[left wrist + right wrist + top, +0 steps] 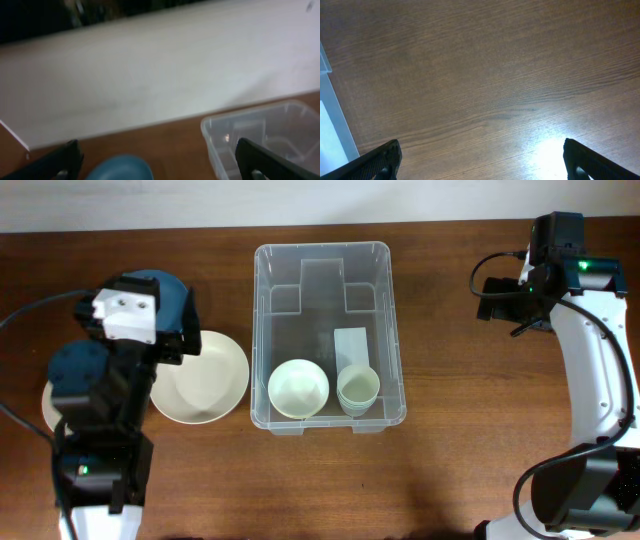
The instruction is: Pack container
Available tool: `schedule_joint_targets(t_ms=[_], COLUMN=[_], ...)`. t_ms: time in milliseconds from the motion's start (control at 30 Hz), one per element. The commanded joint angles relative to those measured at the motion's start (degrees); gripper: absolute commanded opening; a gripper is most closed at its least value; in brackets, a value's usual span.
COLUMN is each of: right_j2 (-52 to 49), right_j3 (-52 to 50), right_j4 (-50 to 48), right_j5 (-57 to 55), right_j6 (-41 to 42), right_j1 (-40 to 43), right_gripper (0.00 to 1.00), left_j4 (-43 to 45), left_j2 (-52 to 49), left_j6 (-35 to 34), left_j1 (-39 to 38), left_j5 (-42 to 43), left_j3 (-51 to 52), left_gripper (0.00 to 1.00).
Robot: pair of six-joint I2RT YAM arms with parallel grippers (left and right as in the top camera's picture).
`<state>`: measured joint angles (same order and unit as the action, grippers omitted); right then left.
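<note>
The brown wooden counter (450,430) carries everything, and the clear plastic container (320,248) sits at its middle, between the two arms, upright and open-topped. To the left of the container, close to its wall but apart from it, lies a wide cream bowl (205,380). A blue bowl (172,292) sits farther left, partly hidden under the left arm. A pale plate is nearer the counter's left edge. Inside the container, at the near end, a pale bowl (298,388) stands beside a stack of pale green cups (357,387), and a white label (350,345) is just behind the cups. The left gripper (157,155) is spread wide above the blue bowl, holding nothing. The right gripper (481,150) is likewise wide apart and empty over bare wood right of the container.
</note>
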<state>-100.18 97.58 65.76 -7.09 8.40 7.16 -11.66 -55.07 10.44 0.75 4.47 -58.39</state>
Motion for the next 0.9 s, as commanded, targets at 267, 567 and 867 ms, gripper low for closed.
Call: schedule_joint_targets(t_ms=[267,567,867], right_j2=[-0.48,-0.48,-0.48], right_j3=[0.13,0.13,0.13], right_j4=[-0.04,-0.04,-0.04], right_j5=[-0.7,-0.7,-0.7], right_j6=[0.26,0.26,0.26], right_j1=[0.37,0.37,0.37], right_gripper=[0.99,0.99,0.99], left_j4=[-9.14,-17.09,-21.27], left_j2=[-8.22,-17.44,-26.12], left_j6=[-27.19,-37.57,-38.47], left_j1=[9.07,29.24,39.3], left_j5=[-25.07,-12.57,-9.99], left_j3=[-0.74,-0.74,-0.72], left_gripper=[0.99,0.99,0.99])
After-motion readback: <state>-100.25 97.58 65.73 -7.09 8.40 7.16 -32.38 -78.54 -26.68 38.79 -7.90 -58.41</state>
